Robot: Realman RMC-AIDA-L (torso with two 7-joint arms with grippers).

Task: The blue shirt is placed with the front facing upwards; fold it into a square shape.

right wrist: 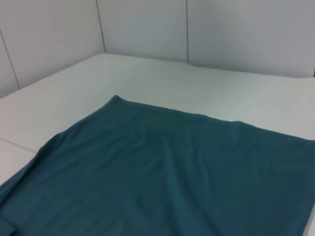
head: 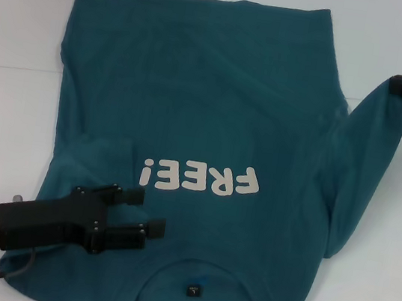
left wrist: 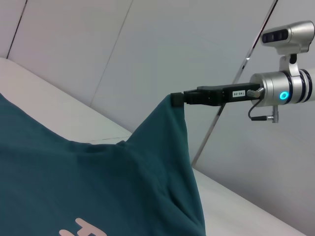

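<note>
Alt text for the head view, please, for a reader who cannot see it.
The blue shirt lies print-up on a white table; the right gripper pinches its right sleeve and holds it lifted. The left gripper hovers open over the shirt near the collar.

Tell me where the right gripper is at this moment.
In the head view the right gripper is at the far right edge, raised above the table and shut on the blue shirt's right sleeve, pulling it up taut.
</note>
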